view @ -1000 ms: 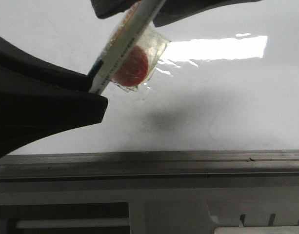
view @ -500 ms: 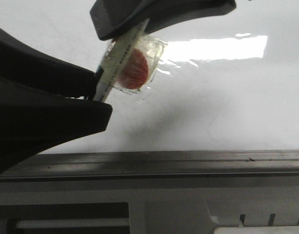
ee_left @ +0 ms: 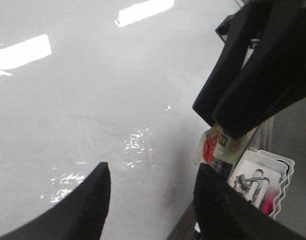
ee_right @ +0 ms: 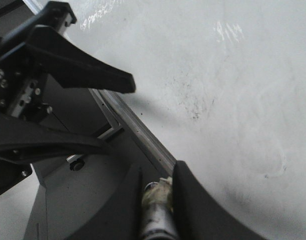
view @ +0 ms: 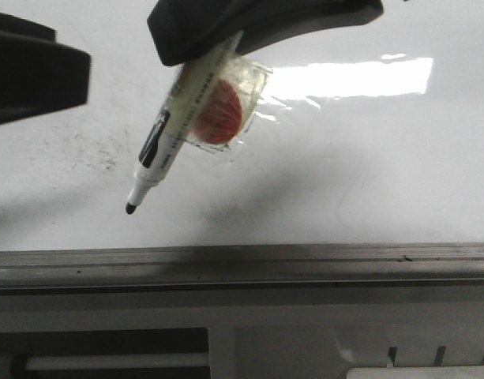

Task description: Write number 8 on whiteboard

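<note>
In the front view the right hand [view: 226, 35] reaches in from twelve o'clock, clenched on a marker pen [view: 174, 130] that slants down toward seven o'clock. The pen's cap is off, and its dark tip [view: 130, 208] hangs just above the whiteboard [view: 368, 181]; whether it touches the surface cannot be told. A crumpled clear wrap with a red disc [view: 219, 110] inside clings to the pen's barrel just below the fingers. The left hand [view: 32, 75] sits at ten o'clock, well apart from the pen, its dark fingers spread and grasping nothing; the left wrist view confirms the gap, with bare board showing between its two fingertips [ee_left: 88, 205]. No finished number 8 is visible on the board. Only faint dark specks [view: 99, 154] lie at nine o'clock of the pen, and the right wrist view shows the same scatter of specks [ee_right: 192, 107] on the white surface. A bright glare patch [view: 352, 77] lies at two o'clock of the red disc. The board's grey metal edge rail [view: 305, 260] runs across at six o'clock. In the left wrist view a white tray [ee_left: 265, 180] holding spare markers, one of them pink, stands beyond the board's edge, beside the right hand [ee_left: 252, 75].
</note>
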`<action>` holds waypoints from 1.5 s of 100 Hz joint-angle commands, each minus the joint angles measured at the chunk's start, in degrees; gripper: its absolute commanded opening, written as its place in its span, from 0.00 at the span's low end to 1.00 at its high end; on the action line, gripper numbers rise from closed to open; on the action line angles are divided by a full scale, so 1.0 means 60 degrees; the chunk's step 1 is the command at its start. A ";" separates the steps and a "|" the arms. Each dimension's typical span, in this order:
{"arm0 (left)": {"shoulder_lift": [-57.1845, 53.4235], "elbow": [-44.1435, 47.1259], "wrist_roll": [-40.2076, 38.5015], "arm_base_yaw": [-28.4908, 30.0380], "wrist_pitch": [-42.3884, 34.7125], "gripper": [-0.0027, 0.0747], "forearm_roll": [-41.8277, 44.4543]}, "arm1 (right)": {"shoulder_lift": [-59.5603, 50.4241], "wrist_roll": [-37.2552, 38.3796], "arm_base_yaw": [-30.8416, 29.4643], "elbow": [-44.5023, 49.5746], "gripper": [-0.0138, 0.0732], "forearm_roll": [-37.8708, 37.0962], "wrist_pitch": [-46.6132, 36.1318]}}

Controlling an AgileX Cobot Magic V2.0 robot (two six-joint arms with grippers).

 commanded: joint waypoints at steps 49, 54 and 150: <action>-0.3037 -0.0276 -0.0027 0.0813 0.2032 0.49 0.0075 | -0.0128 -0.0068 -0.0075 -0.0318 0.08 -0.0048 -0.0754; -0.3037 -0.0276 -0.0027 0.0986 0.1987 0.49 0.0145 | -0.0128 -0.0068 -0.0075 -0.0318 0.08 -0.0048 -0.0674; -0.3037 -0.0276 -0.0027 0.1843 0.1006 0.49 0.0280 | -0.0128 0.0028 -0.1698 -0.0771 0.09 0.0591 -0.1831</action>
